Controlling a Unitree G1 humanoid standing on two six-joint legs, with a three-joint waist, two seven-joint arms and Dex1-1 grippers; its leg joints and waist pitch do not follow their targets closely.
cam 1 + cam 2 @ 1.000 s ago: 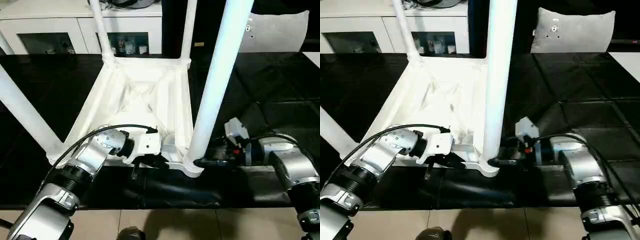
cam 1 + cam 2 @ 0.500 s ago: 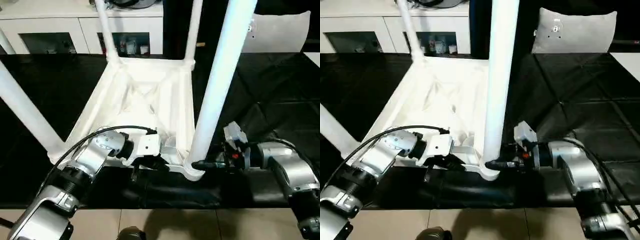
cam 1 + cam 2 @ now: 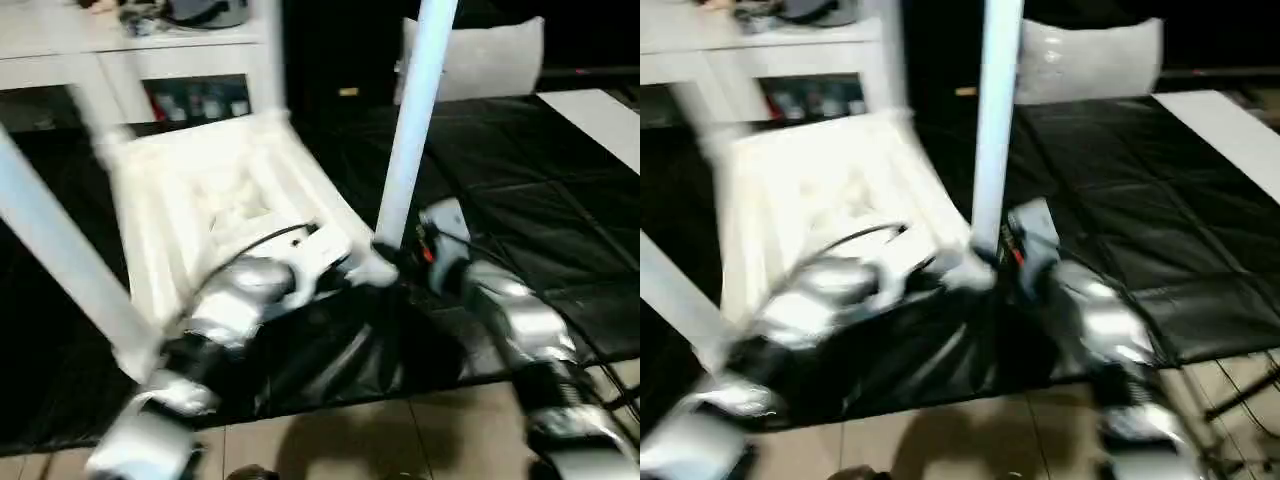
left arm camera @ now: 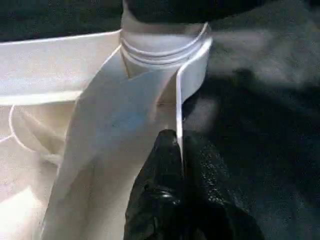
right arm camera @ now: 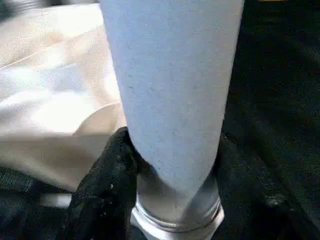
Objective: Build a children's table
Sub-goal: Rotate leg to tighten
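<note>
Currently we pinch the children's table (image 3: 200, 190) rim in our left gripper (image 4: 177, 150) and clasp its near leg (image 3: 408, 130) in our right gripper (image 5: 165, 185); uneven pulls could unseat that leg.

The children's table (image 3: 215, 190) lies upside down on the dark mat (image 3: 560, 230), legs pointing up. Behind it stands a cabinet (image 3: 150, 60), and a cushion (image 3: 480, 60) sits to the right of that, at the back. The near right leg (image 3: 410, 130) rises from its corner socket (image 4: 165, 55). The left gripper (image 4: 175, 165) pinches the table's edge rib just beside that socket (near side), while the right gripper (image 5: 165, 190) wraps the leg's foot from the right. Another leg (image 3: 60, 260) slants up at far left.
</note>
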